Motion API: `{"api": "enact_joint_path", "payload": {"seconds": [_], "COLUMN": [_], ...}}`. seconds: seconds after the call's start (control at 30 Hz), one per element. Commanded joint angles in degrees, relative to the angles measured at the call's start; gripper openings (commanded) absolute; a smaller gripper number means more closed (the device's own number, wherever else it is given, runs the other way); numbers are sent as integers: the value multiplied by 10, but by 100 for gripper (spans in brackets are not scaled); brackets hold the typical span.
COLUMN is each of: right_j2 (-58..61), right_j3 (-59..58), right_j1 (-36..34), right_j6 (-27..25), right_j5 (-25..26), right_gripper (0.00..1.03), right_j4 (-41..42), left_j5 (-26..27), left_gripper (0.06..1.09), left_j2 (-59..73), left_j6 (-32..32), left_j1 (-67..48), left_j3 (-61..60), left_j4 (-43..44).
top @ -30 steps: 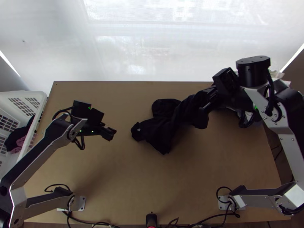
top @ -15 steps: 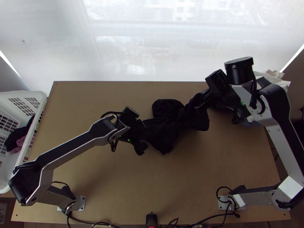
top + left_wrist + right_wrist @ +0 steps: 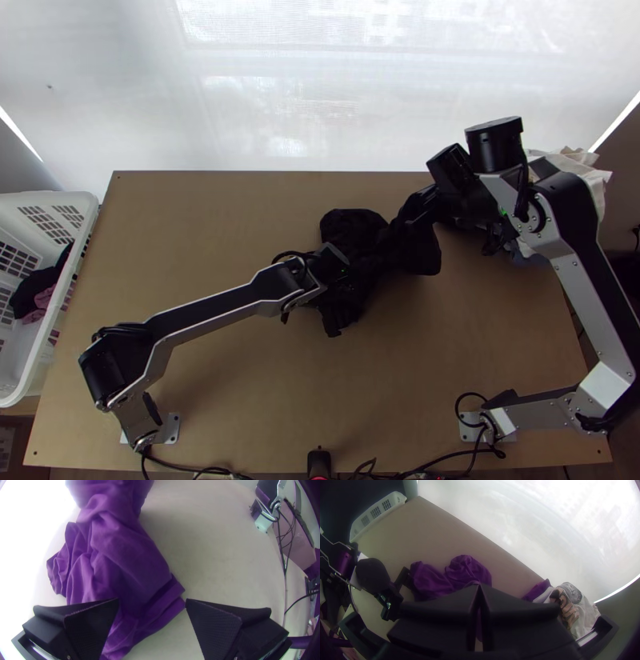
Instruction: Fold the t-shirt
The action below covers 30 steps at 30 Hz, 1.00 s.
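- Left gripper (image 3: 152, 602): jaws apart at loose end of bunched t-shirt (image 3: 126, 553).
- T-shirt runs from there to right jaws.
- Right gripper (image 3: 479, 586): jaws clamped on it.
- Probably spreading before folding; next, left jaws should close, pull taut.

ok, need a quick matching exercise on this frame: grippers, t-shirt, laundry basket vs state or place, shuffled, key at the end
1. Left gripper
2. Right gripper
3. T-shirt
4. Laundry basket

A. bunched, mostly on the table
B. white, by the table's left edge in the top view
C. jaws together, on cloth
D. jaws apart

Pairs: 1-D, 2-C, 3-A, 4-B
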Motion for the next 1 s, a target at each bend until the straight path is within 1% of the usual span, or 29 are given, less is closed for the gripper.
{"api": "enact_joint_path", "payload": {"seconds": [0.0,0.27,0.33,0.43,0.53,0.63,0.73,0.77,0.83,0.9,0.97], "right_j2": [1,-3,-6,-10,-16,-24,-29,-30,-33,-37,-37], "right_j3": [-4,-10,-13,-19,-30,-43,-51,-53,-60,-67,-70], "right_j1": [-3,-14,-15,-16,-15,-16,-16,-16,-16,-17,-18], "right_j6": [1,1,1,2,3,3,4,5,5,5,5], "right_j5": [0,0,1,0,0,1,1,1,1,1,1], "right_gripper": [3,3,3,3,3,3,3,3,3,3,3], "right_j4": [2,8,10,12,14,22,24,24,27,30,32], "left_j5": [-12,-12,-12,-12,-13,-13,-12,-12,-12,-11,-8], "left_gripper": [102,102,98,97,90,78,60,56,52,40,21], "left_j2": [50,75,79,87,96,103,110,112,115,116,116], "left_j6": [12,4,3,2,-1,-3,-1,-1,0,4,5], "left_j1": [-29,-56,-57,-57,-53,-53,-51,-51,-50,-50,-50], "left_j3": [40,54,55,55,59,65,75,79,88,91,92], "left_j4": [-1,-40,-43,-48,-48,-48,-48,-49,-58,-62,-62]}}
